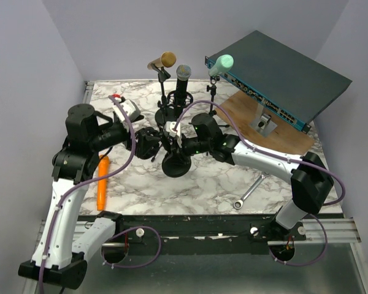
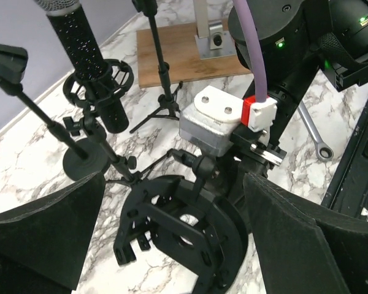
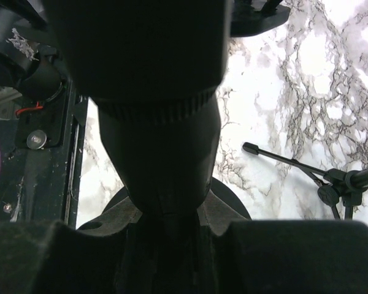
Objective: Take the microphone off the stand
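Observation:
In the right wrist view the stand's thick black post (image 3: 159, 122) runs down between my right gripper's (image 3: 165, 229) jaws, which are closed against it, above the stand's round black base (image 3: 230, 202). In the top view the right gripper (image 1: 170, 141) meets my left gripper (image 1: 151, 144) over that base (image 1: 175, 165); the post is hidden between them there. In the left wrist view my left gripper (image 2: 173, 196) is open, its fingers (image 2: 46, 236) wide on either side of the stand's black shock mount (image 2: 178, 229), whose ring shows marble through it.
Three microphones stand at the back: gold (image 1: 162, 60), black with a grey head (image 1: 183, 76), mint green (image 1: 221, 63). A network switch (image 1: 282, 76) is propped over a wooden board (image 1: 276, 131). An orange tool (image 1: 102, 182) lies left, a wrench (image 1: 248, 192) right.

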